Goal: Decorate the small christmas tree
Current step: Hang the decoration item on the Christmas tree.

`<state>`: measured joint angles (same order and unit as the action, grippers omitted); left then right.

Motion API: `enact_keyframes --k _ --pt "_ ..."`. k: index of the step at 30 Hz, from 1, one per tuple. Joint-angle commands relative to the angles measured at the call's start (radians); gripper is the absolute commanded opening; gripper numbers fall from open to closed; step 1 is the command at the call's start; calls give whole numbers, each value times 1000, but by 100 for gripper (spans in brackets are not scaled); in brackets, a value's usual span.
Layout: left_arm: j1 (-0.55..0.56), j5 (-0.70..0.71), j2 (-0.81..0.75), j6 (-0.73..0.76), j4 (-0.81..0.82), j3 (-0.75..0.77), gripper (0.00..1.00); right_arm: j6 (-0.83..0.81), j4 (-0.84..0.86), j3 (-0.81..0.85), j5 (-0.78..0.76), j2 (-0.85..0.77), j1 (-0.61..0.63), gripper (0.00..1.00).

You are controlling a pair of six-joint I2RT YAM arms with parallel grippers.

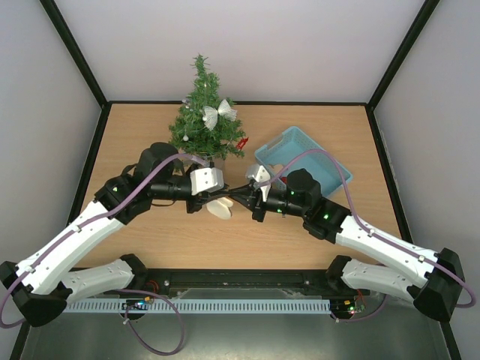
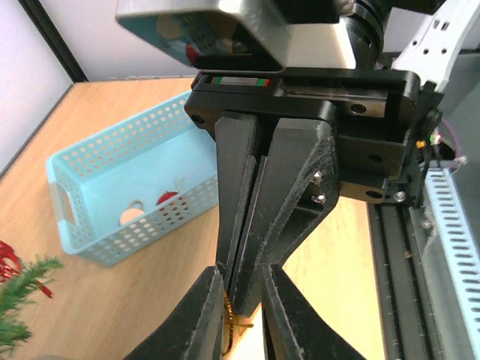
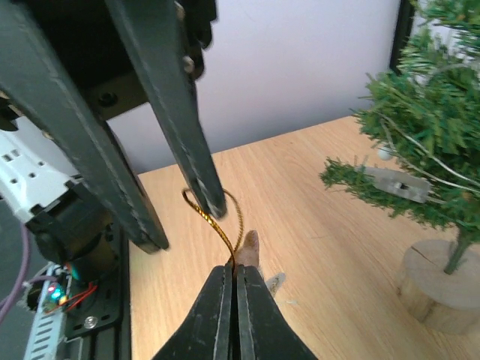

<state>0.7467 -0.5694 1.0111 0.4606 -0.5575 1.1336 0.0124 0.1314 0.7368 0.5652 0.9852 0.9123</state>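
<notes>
The wooden tabletop is mostly taken up by the two arms, which reach in from either side and meet nose to nose in the middle. At the far edge, a little left of centre, the small christmas tree stands upright on a wooden disc. It already wears a silver bow and a few small baubles. The blue perforated basket sits to the right of the tree, with a couple of ornaments left inside.

The right pincer is pressed tight on the gold hanging loop of a cream ornament that dangles just below the meeting point. The left pincer is parted only narrowly, its two fingers straddling the tip of the right one. From the right wrist view, one left finger seems to poke through the loop, and I see nothing gripped between them.

What matters next, I reckon, is that the tree lies just beyond both pincers, far and slightly left, with its trunk vertical. Its branch tips jut out towards the near side. The left arm's wrist is right beside the base, so that arm is nearer. The loop would need holding open and pushing away onto a near-facing branch.
</notes>
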Motion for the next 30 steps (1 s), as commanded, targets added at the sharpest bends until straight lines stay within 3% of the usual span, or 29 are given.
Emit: enact_keyframes --k 1,2,4,7,13,17,24,30 --pt "-2 78 -38 -50 87 0 21 70 -3 -14 -122 -26 8 2" --pt "-1 99 -52 -65 108 -14 24 110 10 -13 -153 -26 8 2" --pt "-1 160 -90 -108 167 -54 41 208 31 -4 -198 -24 9 2" --pt "-1 239 -168 -148 233 -118 58 377 47 14 -248 -22 8 2" --pt "-2 278 -279 -195 347 -265 56 706 118 0 -375 -17 9 2" --pt "-1 302 -297 -214 367 -314 52 797 173 27 -343 29 8 2" --pt "-1 332 -293 -386 382 -297 56 642 129 103 -313 81 10 2" --pt "-2 123 -291 -373 316 -235 57 258 34 163 35 71 10 2"
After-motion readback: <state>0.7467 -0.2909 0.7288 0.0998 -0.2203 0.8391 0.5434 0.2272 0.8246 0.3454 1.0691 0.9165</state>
